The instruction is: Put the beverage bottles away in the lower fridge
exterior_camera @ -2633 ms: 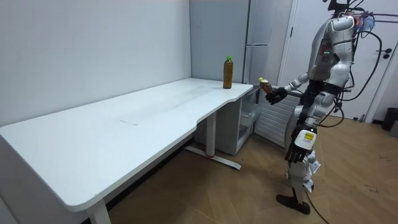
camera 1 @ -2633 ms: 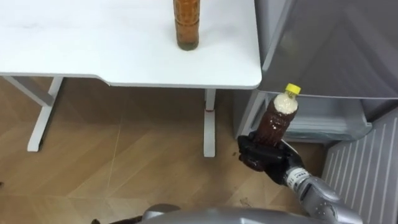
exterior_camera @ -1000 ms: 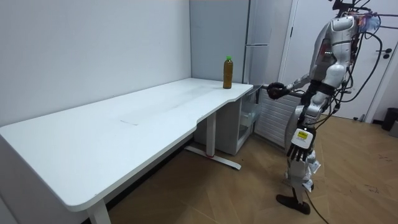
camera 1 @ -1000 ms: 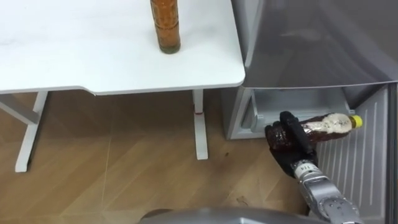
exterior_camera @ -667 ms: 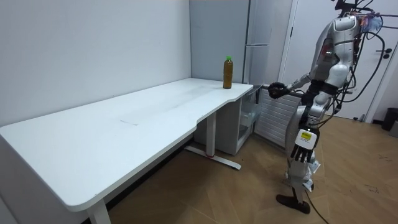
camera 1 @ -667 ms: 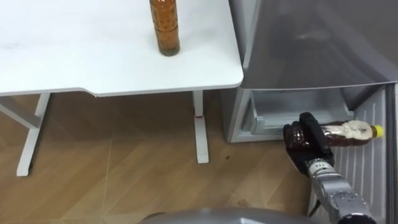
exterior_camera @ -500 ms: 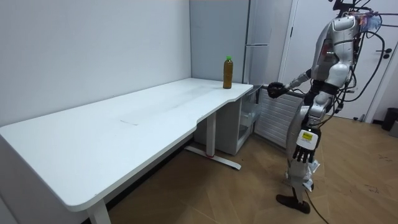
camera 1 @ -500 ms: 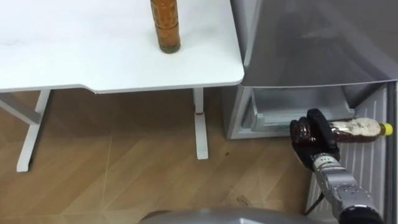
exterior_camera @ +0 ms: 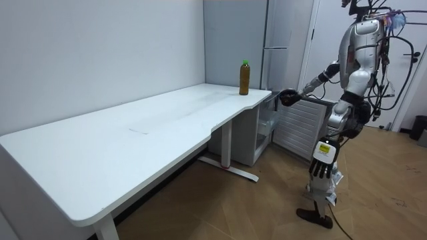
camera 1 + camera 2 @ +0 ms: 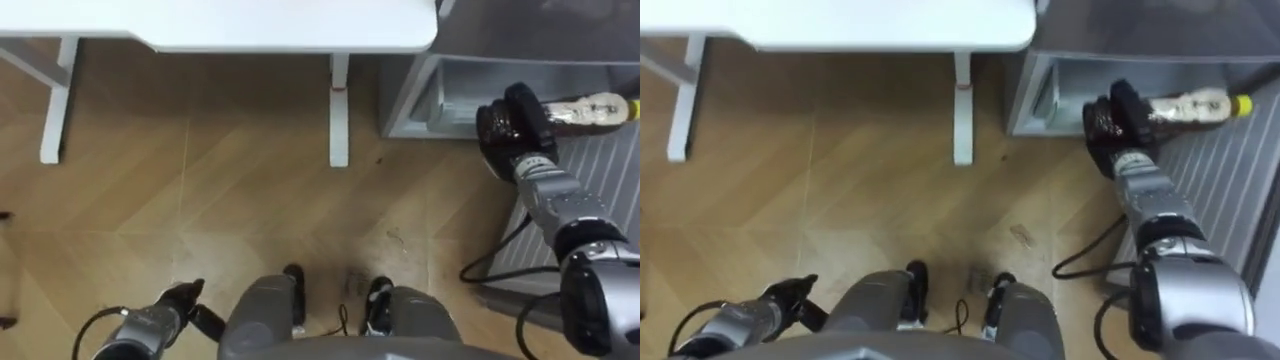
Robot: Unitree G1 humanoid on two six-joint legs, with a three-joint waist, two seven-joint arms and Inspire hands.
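A sparse home-like room: white table (image 9: 133,143), grey fridge (image 9: 230,40), wooden floor (image 9: 267,213).

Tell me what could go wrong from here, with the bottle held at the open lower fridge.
The yellow-capped bottle lies sideways in the right hand, gripped near its base only; it may slip or tilt. Its cap end points past the lower fridge compartment toward the ribbed door, so it could knock the door instead of going in.
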